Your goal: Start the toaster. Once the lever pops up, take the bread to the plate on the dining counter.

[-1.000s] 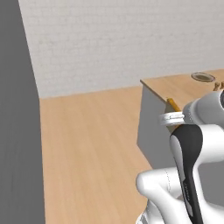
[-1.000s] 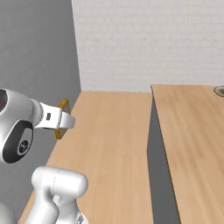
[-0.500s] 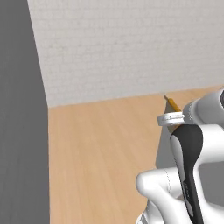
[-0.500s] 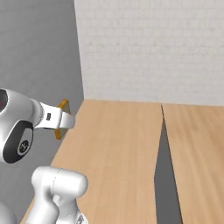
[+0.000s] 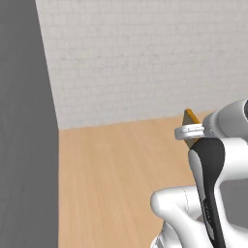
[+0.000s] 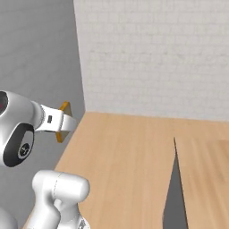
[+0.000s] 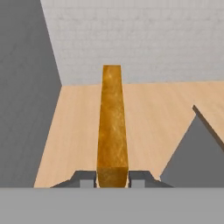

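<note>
The two-finger gripper [image 7: 112,178] is clenched on the edge of the thin golden-crusted bread slice [image 7: 112,127], carried edge-on high above the light-wood floor [image 6: 129,152], where a jolt could work it loose.

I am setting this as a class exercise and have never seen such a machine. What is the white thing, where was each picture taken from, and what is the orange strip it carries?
The white thing is a robot arm on a base that can drive, in a computer-rendered kitchen. Two pictures come from cameras on the base, one behind the arm on its left, one on its right. The third comes from a camera on the hand, looking along the gripper. The orange strip is the bread, seen edge-on: the gripper is shut on its crust, and it juts out ahead of the hand. Beyond lie a wooden floor, a white brick wall and a grey wall. At right is the corner of a light-wood counter.
</note>
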